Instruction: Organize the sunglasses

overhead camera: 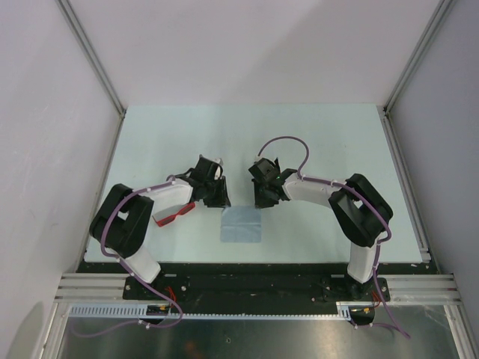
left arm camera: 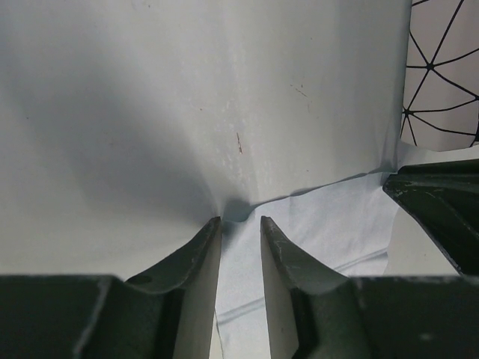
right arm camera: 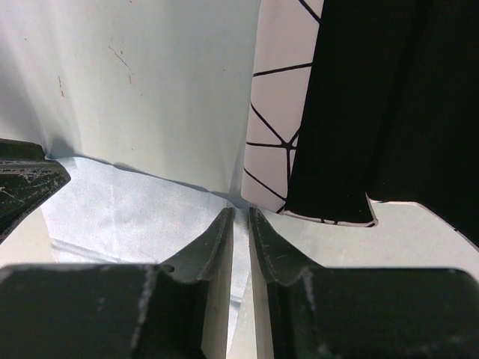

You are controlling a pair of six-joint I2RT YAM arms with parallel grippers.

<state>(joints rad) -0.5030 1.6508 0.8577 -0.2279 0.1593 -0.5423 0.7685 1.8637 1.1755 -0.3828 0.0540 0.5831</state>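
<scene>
The red sunglasses (overhead camera: 174, 217) lie on the table under my left forearm, partly hidden. The light-blue cloth (overhead camera: 242, 224) lies flat in front of both grippers. My left gripper (overhead camera: 218, 197) is at the cloth's far left corner; in the left wrist view its jaws (left arm camera: 239, 218) stand a narrow gap apart, astride the cloth (left arm camera: 337, 217). My right gripper (overhead camera: 263, 197) is at the far right corner; its jaws (right arm camera: 240, 209) are nearly together with the cloth (right arm camera: 127, 202) between them. The white patterned case (right arm camera: 273, 112) stands just beyond, its black inside showing.
The case also shows at the top right of the left wrist view (left arm camera: 441, 75). Each wrist view shows the other gripper's dark finger close by (left arm camera: 441, 209) (right arm camera: 22, 179). Grey walls and metal rails border the pale table (overhead camera: 337, 142).
</scene>
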